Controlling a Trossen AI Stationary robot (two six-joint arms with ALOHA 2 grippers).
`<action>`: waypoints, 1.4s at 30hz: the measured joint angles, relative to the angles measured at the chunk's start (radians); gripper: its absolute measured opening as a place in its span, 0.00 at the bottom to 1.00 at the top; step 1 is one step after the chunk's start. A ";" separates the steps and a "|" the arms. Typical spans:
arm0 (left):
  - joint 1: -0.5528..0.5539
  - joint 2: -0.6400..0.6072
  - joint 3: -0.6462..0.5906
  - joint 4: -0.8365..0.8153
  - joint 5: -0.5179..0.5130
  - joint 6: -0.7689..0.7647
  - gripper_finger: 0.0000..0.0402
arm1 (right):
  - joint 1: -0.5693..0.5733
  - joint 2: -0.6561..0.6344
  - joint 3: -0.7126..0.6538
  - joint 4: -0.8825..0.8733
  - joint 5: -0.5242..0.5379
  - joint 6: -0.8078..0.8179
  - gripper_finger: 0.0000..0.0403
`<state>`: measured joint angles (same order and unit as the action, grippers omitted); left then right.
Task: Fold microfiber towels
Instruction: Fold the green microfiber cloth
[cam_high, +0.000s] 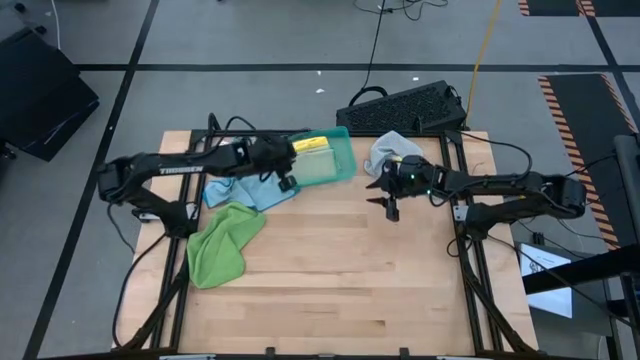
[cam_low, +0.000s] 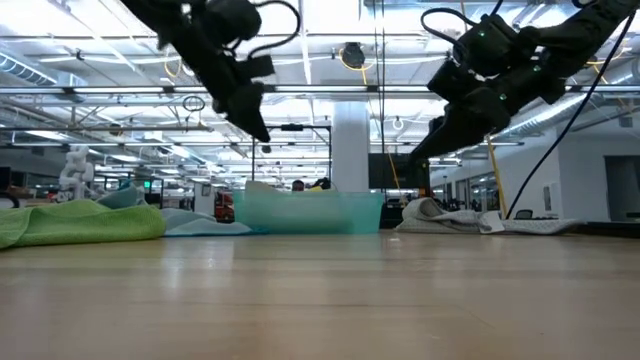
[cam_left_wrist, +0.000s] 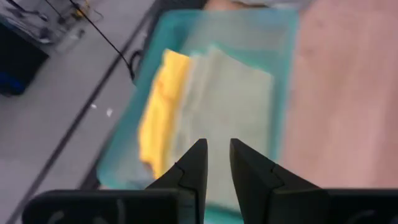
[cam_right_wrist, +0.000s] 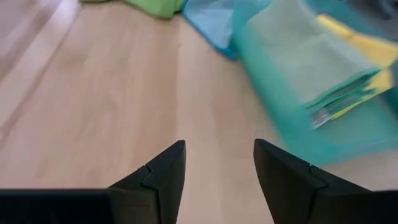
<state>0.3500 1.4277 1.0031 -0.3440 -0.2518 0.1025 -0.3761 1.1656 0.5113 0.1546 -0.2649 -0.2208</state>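
Observation:
A teal tray (cam_high: 350, 165) stands at the table's far middle and holds a folded yellow towel (cam_left_wrist: 158, 118) with a folded pale green towel (cam_left_wrist: 230, 99) lying partly on it. A light blue towel (cam_high: 240, 190) lies crumpled left of the tray. A loose green towel (cam_high: 222, 242) lies nearer, at the left. A grey towel (cam_high: 388, 150) lies bunched right of the tray. My left gripper (cam_left_wrist: 217, 163) hovers above the tray's near left corner, open by a narrow gap and empty. My right gripper (cam_right_wrist: 219, 168) hovers over bare wood right of the tray, open and empty.
A black case with a handle stands just beyond the table's far edge. The near half of the wooden table (cam_high: 330, 290) shows bare wood. Black frame rails run along the left and right edges.

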 joint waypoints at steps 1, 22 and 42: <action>-0.026 -0.009 0.000 -0.034 -0.010 -0.027 0.18 | 0.013 0.000 -0.007 0.000 0.000 0.012 0.45; -0.626 -0.015 0.000 -0.499 -0.251 -0.858 0.18 | 0.321 0.000 -0.163 0.200 0.089 0.286 0.45; -0.884 0.219 0.000 -0.824 -0.113 -1.627 0.66 | 0.601 0.000 -0.234 0.298 0.315 0.393 0.45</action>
<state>-0.5341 1.6467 1.0031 -1.1680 -0.3647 -1.5243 0.2244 1.1656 0.2775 0.4526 0.0497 0.1718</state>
